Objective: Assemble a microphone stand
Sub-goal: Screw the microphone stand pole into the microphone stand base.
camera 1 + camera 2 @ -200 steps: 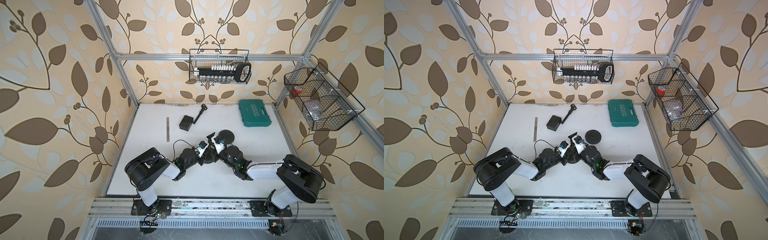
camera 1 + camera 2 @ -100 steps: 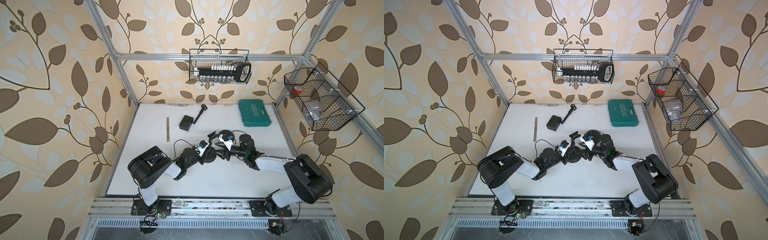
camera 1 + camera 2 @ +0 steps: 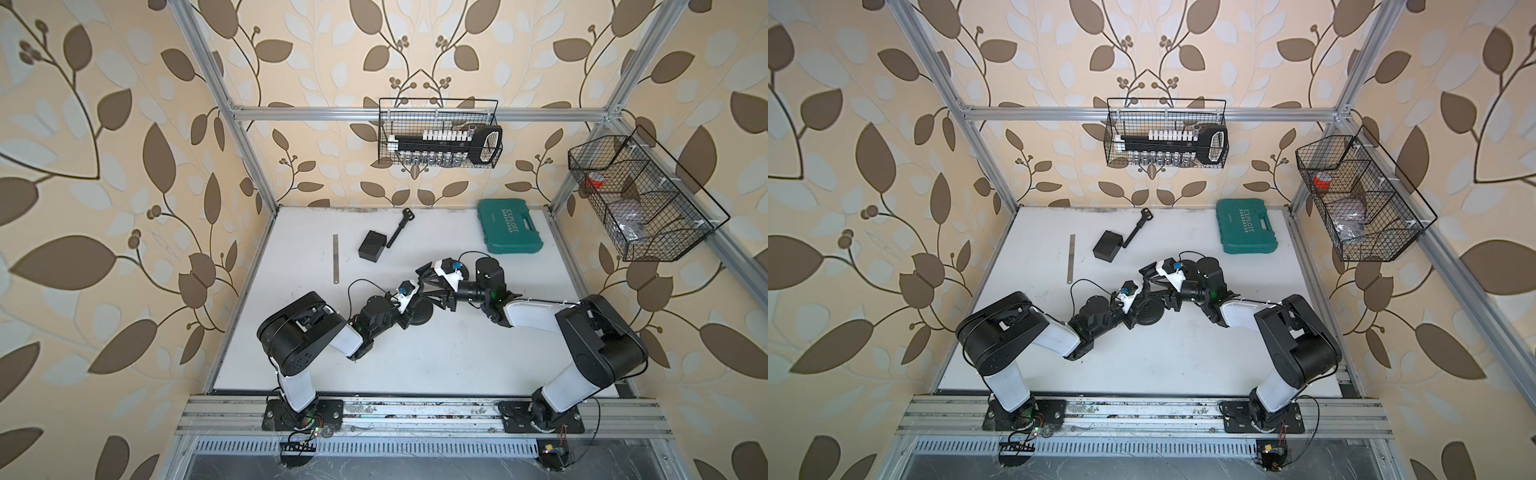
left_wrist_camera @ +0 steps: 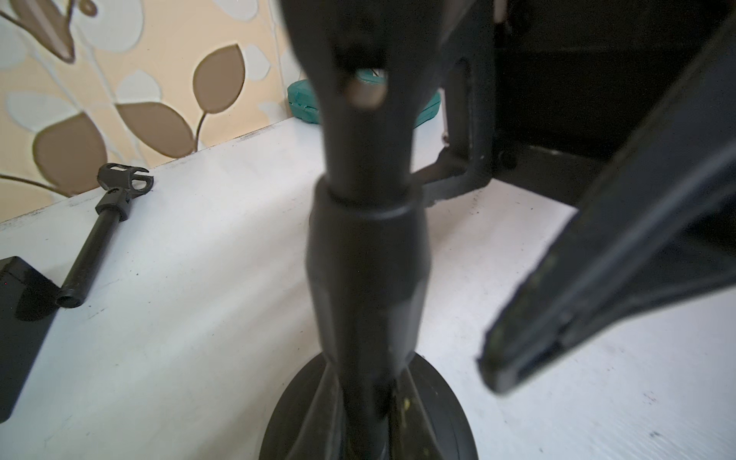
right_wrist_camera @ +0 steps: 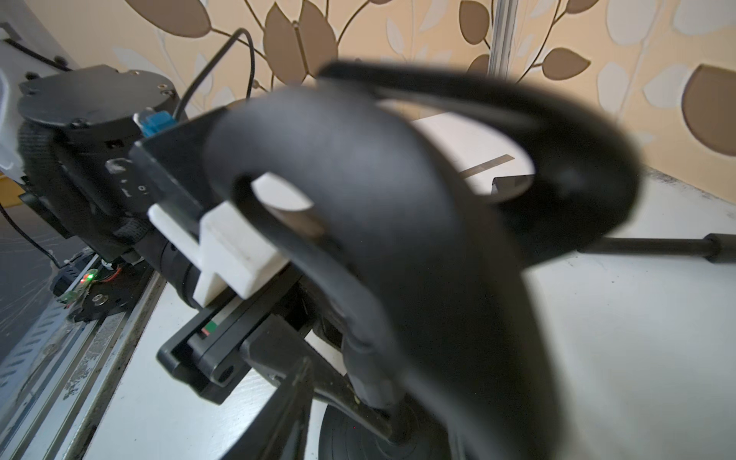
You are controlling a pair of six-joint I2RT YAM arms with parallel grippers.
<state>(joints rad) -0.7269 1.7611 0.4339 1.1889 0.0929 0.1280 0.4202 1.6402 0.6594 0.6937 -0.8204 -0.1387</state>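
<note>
**Table (image 3: 457, 365) from above, with both wrist views.** My left gripper (image 3: 412, 314) lies low over the middle of the table. Its fingers (image 4: 316, 416) are pinched tight on the stand (image 3: 1148, 314), just above the round foot (image 4: 446, 426). The foot sits flat on the table and the post (image 4: 366, 259) rises upright from it. In both top views the foot shows as a dark disc at my left fingertips. It lies about midway between the left and right edges and between the near and far edges.

My right gripper (image 3: 423, 286) reaches in from the right edge and ends just beside the post. Its fingers (image 4: 589, 278) stand apart. The one shown large in the left wrist view is clear of the post, with bare table between them. I see nothing clamped between the two fingers. A blurred black shape that I cannot identify fills most of the right wrist view. Below it, my left fingers meet at the bottom of the post.

**Loose parts.**
- A black rod with a forked clip (image 3: 398, 228) lies near the far edge, its plain end just beside a black box (image 3: 372, 246).
- A thin metal strip (image 3: 335, 258) lies left of the box, roughly parallel to the left edge.
- A green case (image 3: 510, 226) rests near the far right corner.
- One wire basket (image 3: 438, 101) hangs on the wall behind the far edge, and another basket (image 3: 665, 249) hangs beyond the right edge.
</note>
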